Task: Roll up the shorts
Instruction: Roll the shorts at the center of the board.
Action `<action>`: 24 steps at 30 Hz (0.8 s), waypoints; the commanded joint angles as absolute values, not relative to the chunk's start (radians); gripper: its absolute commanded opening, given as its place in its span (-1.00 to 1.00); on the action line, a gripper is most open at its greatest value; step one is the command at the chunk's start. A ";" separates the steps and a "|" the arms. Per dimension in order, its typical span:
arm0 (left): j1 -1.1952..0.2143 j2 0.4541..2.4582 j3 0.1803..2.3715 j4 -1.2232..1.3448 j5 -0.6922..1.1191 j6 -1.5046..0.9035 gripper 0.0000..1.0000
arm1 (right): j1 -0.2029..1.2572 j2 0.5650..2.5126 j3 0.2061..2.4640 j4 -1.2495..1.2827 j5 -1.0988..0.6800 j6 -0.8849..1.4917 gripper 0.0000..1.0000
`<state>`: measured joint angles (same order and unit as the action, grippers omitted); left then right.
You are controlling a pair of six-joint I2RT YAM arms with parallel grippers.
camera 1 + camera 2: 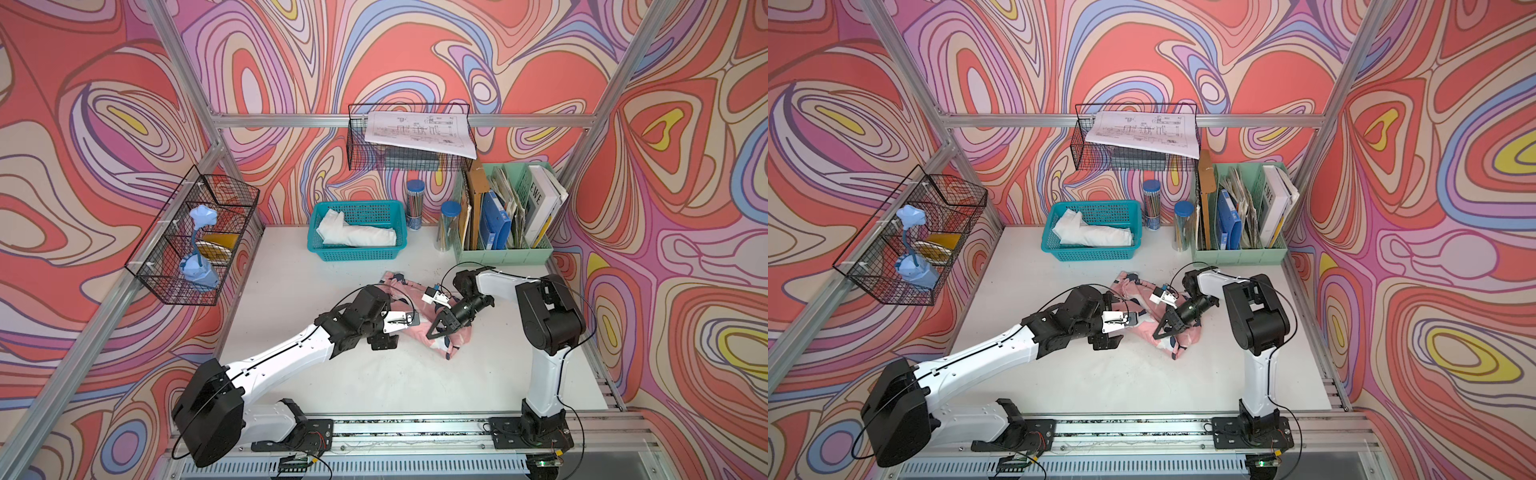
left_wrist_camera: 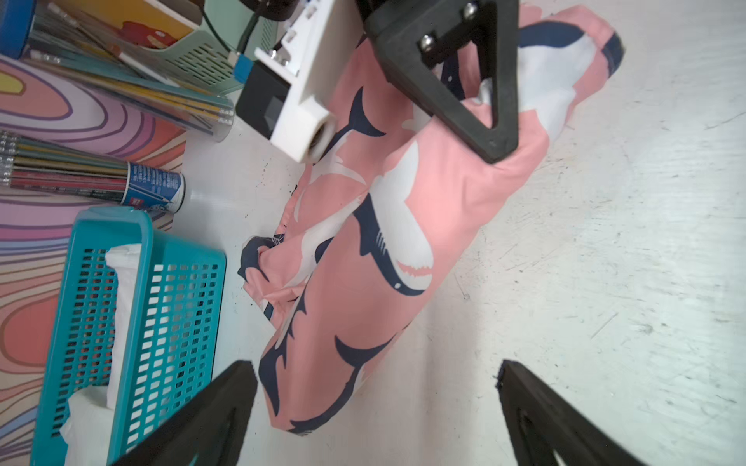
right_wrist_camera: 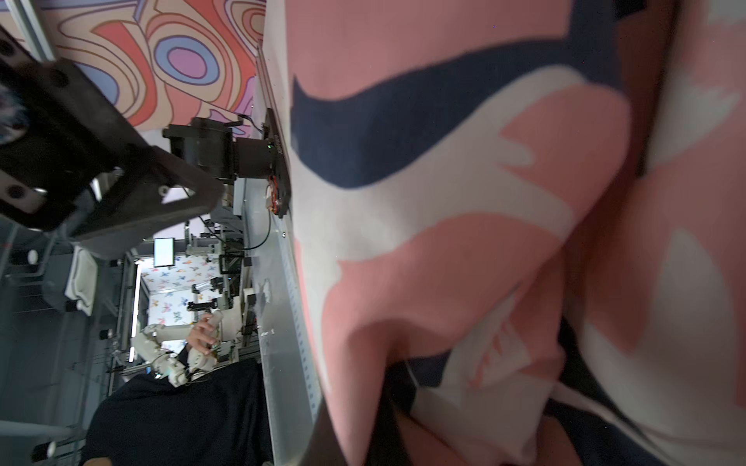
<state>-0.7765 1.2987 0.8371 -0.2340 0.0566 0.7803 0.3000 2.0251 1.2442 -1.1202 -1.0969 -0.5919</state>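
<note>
Bimanual cell, read from the base rail [image 1: 415,428] toward the teal basket [image 1: 357,249]; the white table [image 1: 374,382] lies bare on the near side of the basket. The left gripper [image 2: 373,363] stands nearer than the basket and roughly in line with its right edge, jaws spread wide and empty, with one end of the bundle lying between them in the left wrist view. The right gripper [image 1: 436,328] is also on the near side of the basket, offset toward the right arm's side; its jaws are closed and, judging by the fabric bunched at the tips in the left wrist view, they pinch a fold of the shorts [image 1: 453,338]. The shorts lie on the table just in front of the basket and apart from it, as a loose, long, part-wound bundle of pink shark print, not yet a tight roll. For the step in hand, the open claw probably should take the free end level with the pinched fold, so both ends turn together; turning low over the table and drawing away from the basket would likely keep the winding snug; a slack navy hem [image 2: 254,254] trails on the basket side and seems to want tucking. Inside the basket rests a plain white cloth [image 1: 353,235], no part of the work.
</note>
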 commanded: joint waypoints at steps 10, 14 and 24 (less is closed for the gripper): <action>-0.811 1.501 0.865 -0.154 0.102 0.847 0.97 | 0.259 2.105 1.260 -1.143 -1.219 -0.589 -1.00; -0.810 1.564 0.879 -0.140 0.114 0.855 0.97 | 0.241 2.101 1.248 -1.112 -1.209 -0.559 -1.00; -0.810 1.607 0.813 0.135 0.041 0.898 0.97 | 0.241 2.115 1.253 -1.111 -1.195 -0.562 -1.00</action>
<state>-0.8066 1.5955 0.8371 0.0303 0.0563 0.8734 0.2432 2.1170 1.2572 -1.1286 -1.1965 -0.5594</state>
